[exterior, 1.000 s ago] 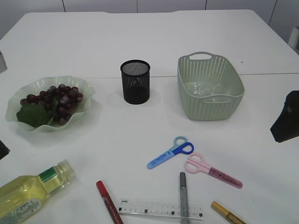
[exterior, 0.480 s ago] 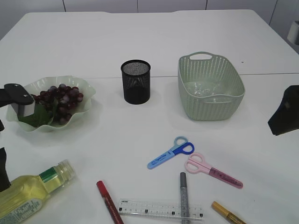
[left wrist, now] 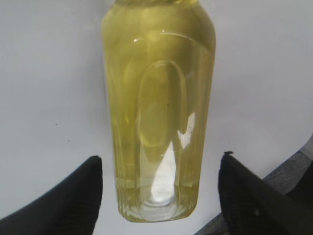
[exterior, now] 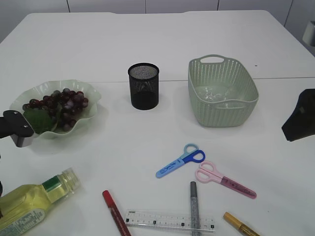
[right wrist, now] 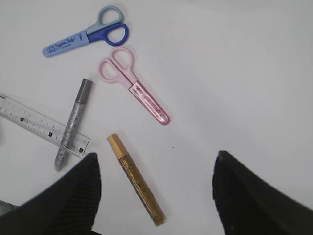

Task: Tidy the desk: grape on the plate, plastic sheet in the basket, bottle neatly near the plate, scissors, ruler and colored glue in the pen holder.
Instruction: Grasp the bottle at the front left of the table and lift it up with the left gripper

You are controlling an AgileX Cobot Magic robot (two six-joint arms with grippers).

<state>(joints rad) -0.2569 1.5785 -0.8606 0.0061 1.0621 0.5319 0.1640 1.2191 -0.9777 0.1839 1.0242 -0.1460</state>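
The yellow oil bottle (exterior: 34, 204) lies on its side at the front left. In the left wrist view its base (left wrist: 159, 122) sits between my open left gripper's fingers (left wrist: 159, 196), apart from both. The grapes (exterior: 61, 103) lie on the pale green plate (exterior: 93, 96). A clear plastic sheet (exterior: 214, 92) lies in the green basket (exterior: 246, 105). Blue scissors (exterior: 179, 161), pink scissors (exterior: 224, 179), a clear ruler (exterior: 170, 220) and red (exterior: 115, 213), silver (exterior: 194, 206) and gold (exterior: 241, 225) glue pens lie at the front. My right gripper (right wrist: 156, 196) is open above the gold glue pen (right wrist: 137, 178).
The black mesh pen holder (exterior: 143, 86) stands upright between plate and basket. Part of my left arm (exterior: 17, 129) shows at the left edge, in front of the plate. My right arm (exterior: 300, 115) hangs at the right edge. The silver pen lies across the ruler.
My left arm came into view over the plate, then dropped lower toward the bottle. The right arm has barely shifted. The objects have not moved.
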